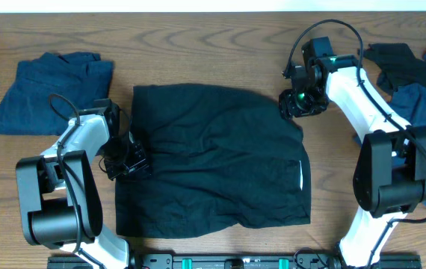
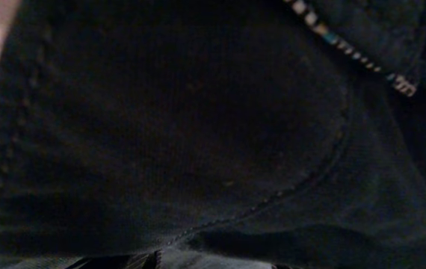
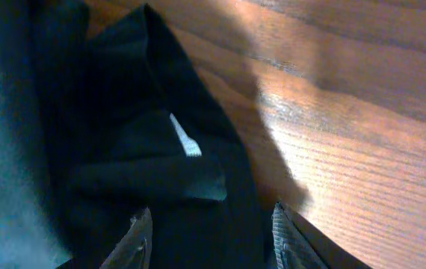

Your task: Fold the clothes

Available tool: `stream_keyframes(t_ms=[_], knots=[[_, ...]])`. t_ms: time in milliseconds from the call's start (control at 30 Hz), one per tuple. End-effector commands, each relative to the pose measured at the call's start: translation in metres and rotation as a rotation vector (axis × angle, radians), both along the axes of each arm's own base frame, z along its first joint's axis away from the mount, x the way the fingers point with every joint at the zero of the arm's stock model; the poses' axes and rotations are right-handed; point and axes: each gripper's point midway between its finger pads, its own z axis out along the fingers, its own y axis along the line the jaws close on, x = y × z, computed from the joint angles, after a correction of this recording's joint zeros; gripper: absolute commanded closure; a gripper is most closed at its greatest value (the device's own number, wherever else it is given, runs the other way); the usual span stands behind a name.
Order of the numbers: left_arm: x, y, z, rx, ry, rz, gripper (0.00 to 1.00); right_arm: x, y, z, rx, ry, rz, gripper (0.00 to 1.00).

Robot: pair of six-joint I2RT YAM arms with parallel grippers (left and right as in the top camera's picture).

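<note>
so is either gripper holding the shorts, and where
Cannot be told: left gripper sits at the black shorts' left edge, right gripper straddles their far-right corner, fingers apart.

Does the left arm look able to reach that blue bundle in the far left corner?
Probably yes: the blue bundle lies close beside the left arm, with only bare table between and nothing blocking.

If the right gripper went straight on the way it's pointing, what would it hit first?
Most likely the black shorts: the right gripper points at their folded edge, lying on the wooden table. Depth is unclear.
</note>
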Motion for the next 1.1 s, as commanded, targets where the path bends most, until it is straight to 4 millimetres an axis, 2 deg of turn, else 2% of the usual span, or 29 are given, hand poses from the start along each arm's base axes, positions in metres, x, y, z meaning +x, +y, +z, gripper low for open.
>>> stream_keyframes(t_ms=[0,100,167,233,267,300,333,400,467,600,767,933,1067], knots=[[0.008,0.018,0.007,0.082,-0.027,-0.024,0.53,0.008,-0.009,0.040,0.008,-0.111,0.005,0.48],[0.023,0.020,0.037,0.094,-0.111,-0.020,0.53,0.011,-0.021,0.062,-0.013,-0.172,-0.020,0.47],[0.039,0.022,0.064,0.109,-0.214,-0.016,0.53,0.010,-0.026,0.078,-0.010,-0.209,-0.032,0.45],[0.054,0.024,0.088,0.125,-0.327,-0.011,0.52,0.005,-0.026,0.089,-0.003,-0.237,0.018,0.41],[0.063,0.025,0.098,0.134,-0.390,-0.009,0.43,0.002,-0.024,0.092,0.001,-0.242,0.064,0.39],[0.072,0.026,0.108,0.143,-0.455,-0.003,0.32,-0.005,-0.023,0.093,-0.003,-0.239,0.126,0.37],[0.083,0.027,0.118,0.152,-0.526,-0.001,0.29,-0.011,-0.023,0.091,-0.011,-0.225,0.169,0.36],[0.102,0.028,0.131,0.164,-0.628,-0.002,0.27,-0.023,-0.025,0.082,-0.029,-0.184,0.256,0.34],[0.116,0.027,0.134,0.165,-0.682,-0.008,0.27,-0.028,-0.025,0.072,-0.032,-0.155,0.294,0.35],[0.138,0.016,0.121,0.143,-0.713,-0.036,0.27,-0.032,-0.025,0.047,-0.037,-0.124,0.356,0.34],[0.159,-0.015,0.084,0.050,-0.692,-0.096,0.27,-0.022,-0.024,0.022,-0.041,-0.141,0.371,0.37],[0.166,-0.025,0.038,0.037,-0.623,-0.119,0.27,-0.026,-0.013,0.009,-0.019,-0.124,0.421,0.38],[0.165,-0.024,0.011,0.034,-0.571,-0.117,0.27,-0.029,0.000,0.004,0.023,-0.110,0.449,0.48]])
